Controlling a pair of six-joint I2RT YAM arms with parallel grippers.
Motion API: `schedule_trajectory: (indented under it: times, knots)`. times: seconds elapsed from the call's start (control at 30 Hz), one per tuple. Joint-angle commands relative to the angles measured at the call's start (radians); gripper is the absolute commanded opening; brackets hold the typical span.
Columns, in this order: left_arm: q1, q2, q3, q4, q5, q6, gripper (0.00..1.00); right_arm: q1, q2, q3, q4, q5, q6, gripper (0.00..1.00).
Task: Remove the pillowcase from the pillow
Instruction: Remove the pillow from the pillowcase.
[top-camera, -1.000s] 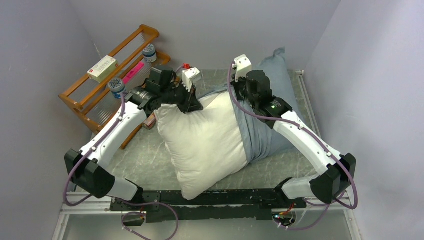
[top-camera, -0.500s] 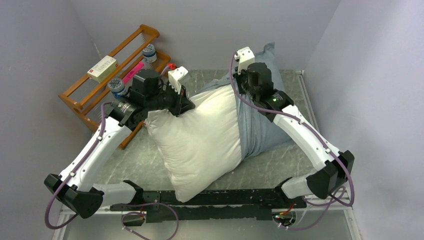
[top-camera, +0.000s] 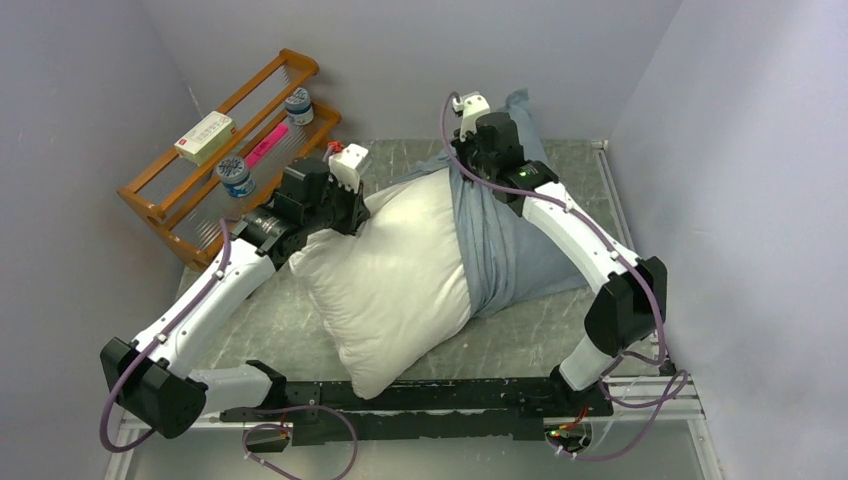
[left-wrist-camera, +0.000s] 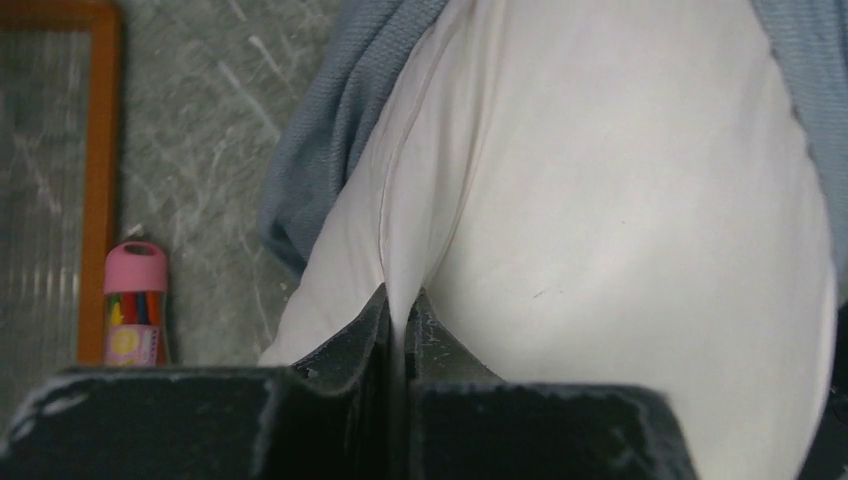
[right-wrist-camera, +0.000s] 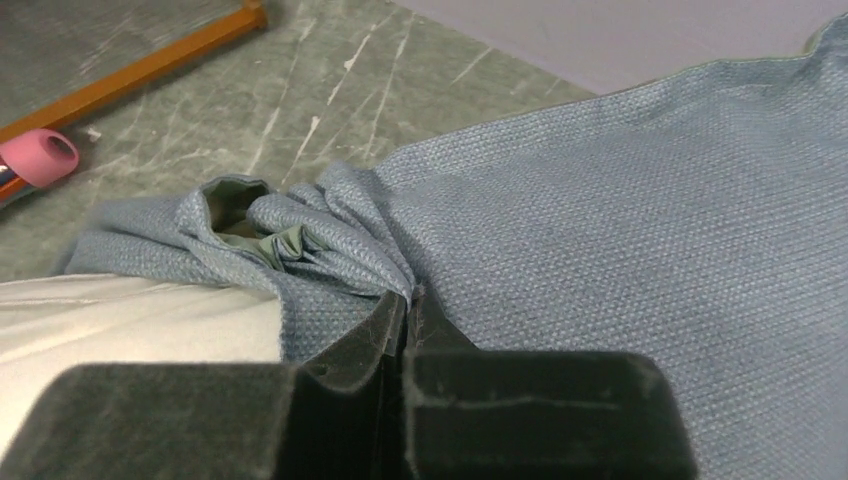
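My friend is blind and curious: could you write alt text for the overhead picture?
A white pillow lies mostly out of its blue-grey pillowcase on a table. The left gripper pinches the pillow, the right gripper pinches the pillowcase; a wooden rack stands far left.

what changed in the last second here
Both claws moved left: the left claw dragged the pillow leftward, the right claw carried the pillowcase left and farther back. Nothing was let go: left stays shut on the pillow, right on the pillowcase. The rack is unmoved.
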Motion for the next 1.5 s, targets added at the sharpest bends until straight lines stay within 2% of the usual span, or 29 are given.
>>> schedule_trajectory:
  times: [0.0, 0.3, 0.53, 0.7, 0.83, 0.93, 1.03, 1.2, 1.3, 1.33, 1.47]
  knots:
    - [0.033, 0.009, -0.053, -0.024, -0.133, -0.039, 0.05, -0.063, 0.031, -0.031, 0.18, 0.029, 0.012, 0.0]
    - [0.06, 0.079, -0.109, -0.011, -0.273, -0.017, 0.05, -0.007, 0.149, -0.024, 0.253, -0.077, 0.042, 0.0]
    - [0.063, 0.047, -0.18, -0.006, -0.32, -0.016, 0.05, 0.07, 0.297, 0.099, 0.251, -0.077, 0.031, 0.0]
    - [0.09, 0.004, -0.234, -0.008, -0.402, -0.008, 0.05, 0.091, 0.344, 0.181, 0.231, -0.088, 0.026, 0.0]
    - [0.111, -0.052, -0.257, 0.009, -0.341, 0.011, 0.07, 0.104, 0.293, 0.16, 0.207, -0.103, 0.039, 0.15]
    - [0.112, -0.111, -0.276, 0.052, -0.268, 0.03, 0.23, 0.104, 0.2, 0.057, 0.253, -0.107, 0.047, 0.33]
    - [0.112, -0.155, -0.286, 0.076, -0.234, 0.044, 0.38, 0.104, 0.112, 0.0, 0.242, -0.073, 0.047, 0.46]
    - [0.113, -0.228, -0.304, 0.099, -0.154, 0.07, 0.67, 0.104, -0.076, -0.136, 0.265, -0.025, 0.047, 0.74]
    - [0.113, -0.292, -0.323, 0.129, -0.134, 0.072, 0.88, 0.104, -0.17, -0.204, 0.269, -0.009, 0.079, 0.99]
    - [0.113, -0.312, -0.33, 0.14, -0.134, 0.068, 0.96, 0.104, -0.202, -0.227, 0.273, -0.005, 0.085, 1.0]
    - [0.11, -0.361, -0.311, 0.129, -0.12, 0.074, 0.97, 0.104, -0.337, -0.362, 0.324, 0.015, 0.121, 1.0]
